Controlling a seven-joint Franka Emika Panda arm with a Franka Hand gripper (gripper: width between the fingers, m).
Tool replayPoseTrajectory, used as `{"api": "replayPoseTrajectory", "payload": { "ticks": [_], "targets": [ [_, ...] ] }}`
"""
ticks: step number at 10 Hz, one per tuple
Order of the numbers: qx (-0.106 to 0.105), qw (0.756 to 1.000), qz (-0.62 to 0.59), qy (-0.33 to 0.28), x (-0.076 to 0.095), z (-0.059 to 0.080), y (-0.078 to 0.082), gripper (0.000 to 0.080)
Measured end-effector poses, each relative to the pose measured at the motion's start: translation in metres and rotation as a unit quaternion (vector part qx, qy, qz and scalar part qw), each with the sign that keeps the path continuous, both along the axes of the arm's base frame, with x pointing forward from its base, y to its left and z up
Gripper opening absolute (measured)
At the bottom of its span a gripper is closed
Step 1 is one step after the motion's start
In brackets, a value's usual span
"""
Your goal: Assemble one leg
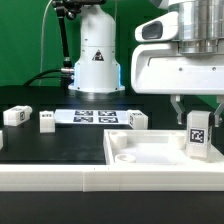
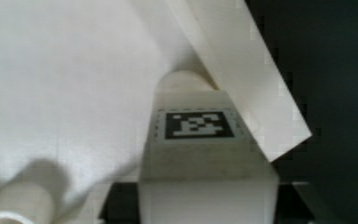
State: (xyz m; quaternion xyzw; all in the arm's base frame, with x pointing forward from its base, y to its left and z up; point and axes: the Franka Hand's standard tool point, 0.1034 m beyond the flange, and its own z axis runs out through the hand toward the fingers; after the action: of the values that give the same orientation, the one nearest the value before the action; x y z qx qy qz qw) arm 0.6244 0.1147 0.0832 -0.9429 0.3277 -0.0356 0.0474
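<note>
My gripper is shut on a leg, a white upright post with a black-and-white tag on its face. It holds the leg upright at the near corner of the flat white tabletop, on the exterior view's right. I cannot tell whether the leg's lower end sits in a socket. In the wrist view the leg fills the space between the dark fingers of the gripper, with the tabletop beside and under it. Three more legs lie on the black table.
The marker board lies flat behind the tabletop. The robot's white base stands at the back. A white ledge runs along the table's front.
</note>
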Motion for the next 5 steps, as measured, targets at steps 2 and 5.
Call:
{"api": "replayPoseTrajectory", "payload": {
  "ticks": [2, 5],
  "targets": [
    [0.004, 0.994, -0.114, 0.007, -0.0009, -0.0002, -0.0001, 0.0292],
    [0.015, 0.984, -0.176, 0.013, -0.0011, -0.0004, -0.0014, 0.0292]
  ]
}}
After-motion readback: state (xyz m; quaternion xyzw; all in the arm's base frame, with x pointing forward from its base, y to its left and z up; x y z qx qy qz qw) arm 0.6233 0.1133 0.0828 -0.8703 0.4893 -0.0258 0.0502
